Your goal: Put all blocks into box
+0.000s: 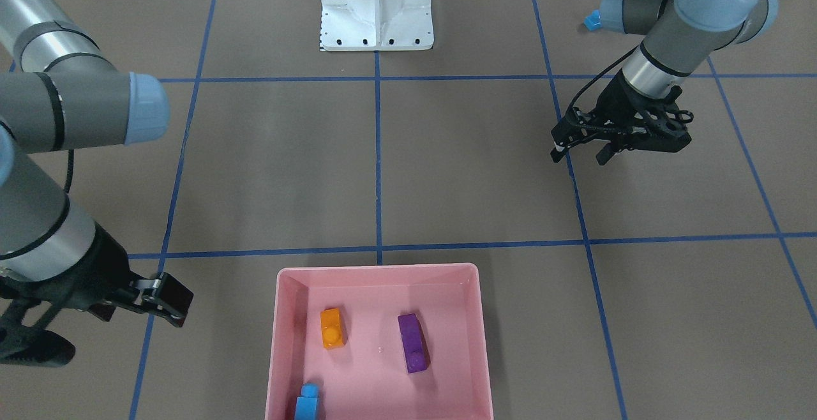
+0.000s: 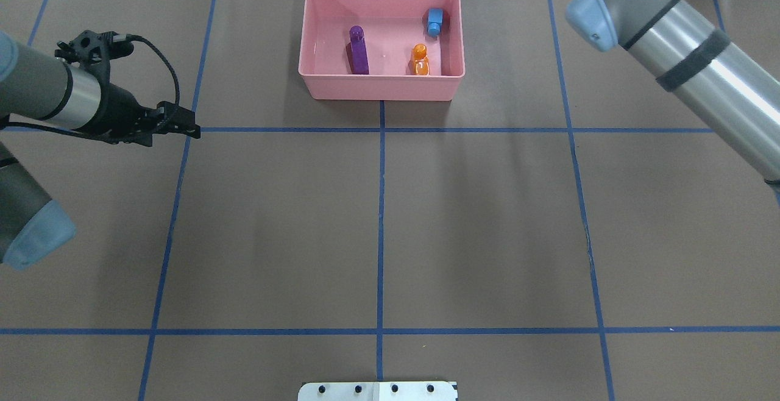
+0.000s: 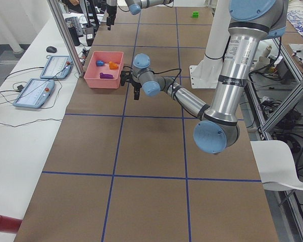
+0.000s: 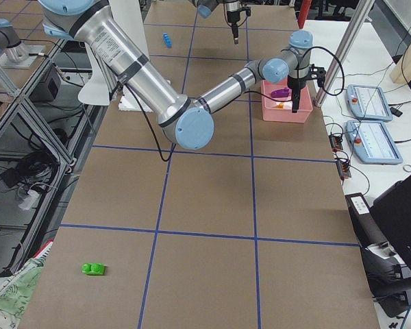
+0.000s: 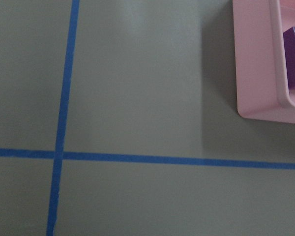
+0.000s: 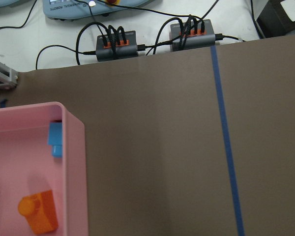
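The pink box (image 1: 376, 269) stands at the table's far edge (image 2: 381, 88). In it lie the orange block (image 1: 332, 328), the purple block (image 1: 413, 342) and a small blue block (image 1: 308, 401). The long blue block (image 4: 166, 39) lies on the table behind my left arm's elbow. The green block (image 4: 92, 269) lies far out on my right side. My left gripper (image 1: 579, 154) is open and empty, well above the table left of the box. My right gripper (image 1: 105, 325) is open and empty beside the box's right side. The right wrist view shows the blue (image 6: 55, 140) and orange (image 6: 38, 211) blocks.
The white metal base (image 1: 376, 5) stands at the robot's side of the table. Cable hubs (image 6: 117, 39) and tablets (image 4: 370, 103) lie just beyond the far edge behind the box. Blue tape lines cross the brown table.
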